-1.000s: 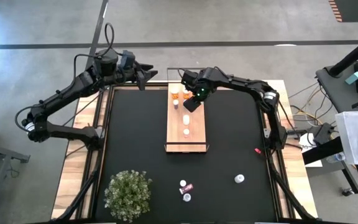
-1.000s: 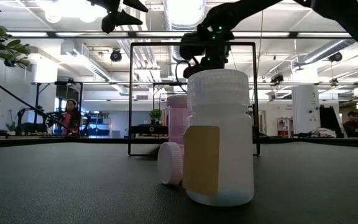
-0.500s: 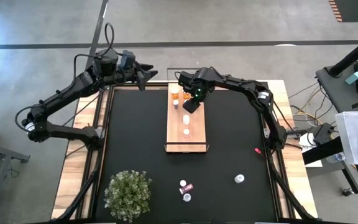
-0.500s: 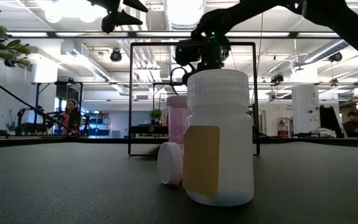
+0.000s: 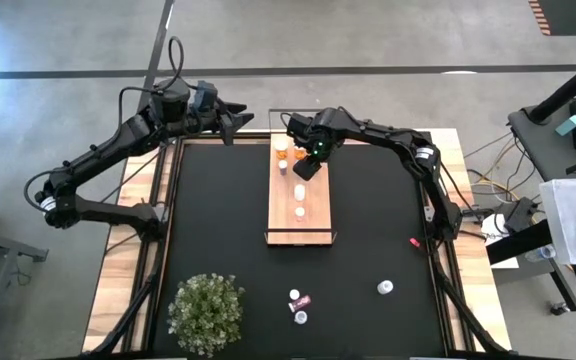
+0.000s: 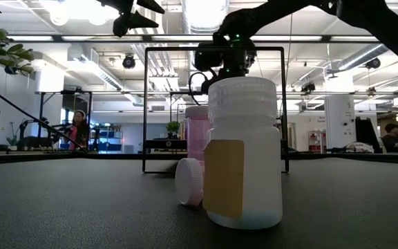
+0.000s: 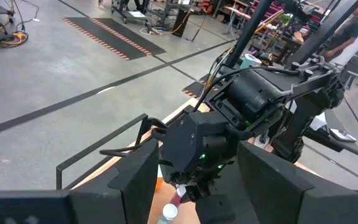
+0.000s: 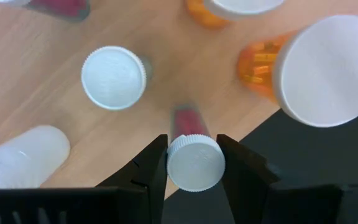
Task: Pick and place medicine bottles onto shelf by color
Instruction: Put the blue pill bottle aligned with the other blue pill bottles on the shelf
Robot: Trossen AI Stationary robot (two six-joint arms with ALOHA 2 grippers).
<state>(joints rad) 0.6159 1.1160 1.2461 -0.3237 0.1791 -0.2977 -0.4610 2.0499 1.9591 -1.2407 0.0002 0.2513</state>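
Jaws of the right gripper (image 8: 193, 163) pinch the white cap of a small red bottle (image 8: 191, 146) above the wooden shelf (image 5: 299, 222), near its far end. Beside it stand an orange bottle (image 8: 309, 70) and a white-capped bottle (image 8: 114, 77). Farther back, the left gripper (image 5: 240, 122) waits beyond the black mat (image 5: 208, 220), jaws spread and empty.

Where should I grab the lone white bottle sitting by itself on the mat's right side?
Grip the white bottle across its cap and neck, coming straight down. It seems to stand upright, cap up, with bare mat all round, so fingers probably fit on either side. The right gripper is already shut on a red bottle.
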